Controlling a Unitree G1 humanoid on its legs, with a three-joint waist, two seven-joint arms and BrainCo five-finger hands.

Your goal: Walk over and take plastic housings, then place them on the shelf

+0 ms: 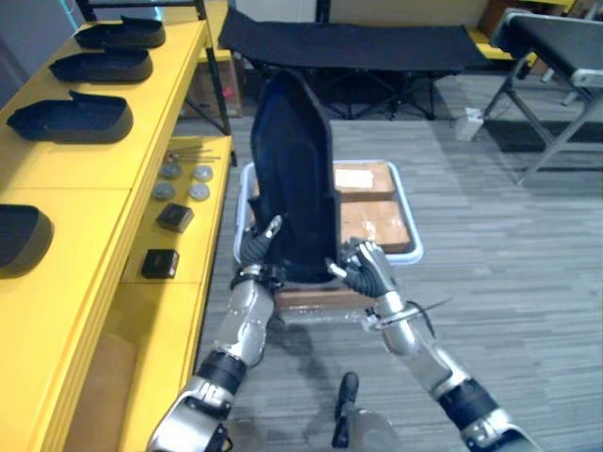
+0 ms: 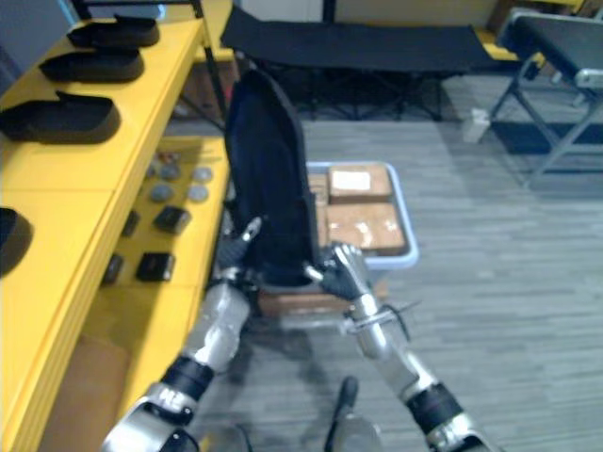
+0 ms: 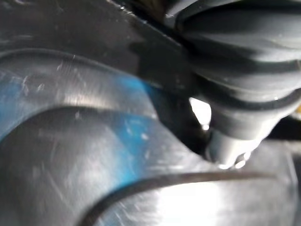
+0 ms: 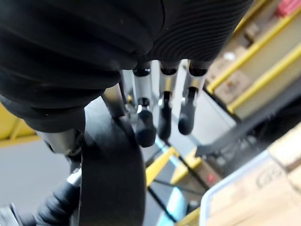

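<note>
I hold a large black plastic housing (image 1: 292, 169) upright in front of me, between both hands. My left hand (image 1: 259, 247) lies against its lower left edge, and the left wrist view shows the housing's glossy wall (image 3: 70, 141) from very close. My right hand (image 1: 366, 268) is opening at the lower right rim. In the right wrist view that rim (image 4: 113, 179) sits between the thumb and the fingers (image 4: 164, 113). The yellow shelf (image 1: 85, 188) runs along my left, and several more black housings lie on its top board, the nearest (image 1: 73, 119) level with the held one.
The lower yellow board carries round grey discs (image 1: 184, 181) and four small black boxes (image 1: 174, 217). Behind the held housing stands a white crate (image 1: 410, 235) with brown cartons. A black cot (image 1: 349, 45) stands at the back and a grey table (image 1: 556, 38) at the far right.
</note>
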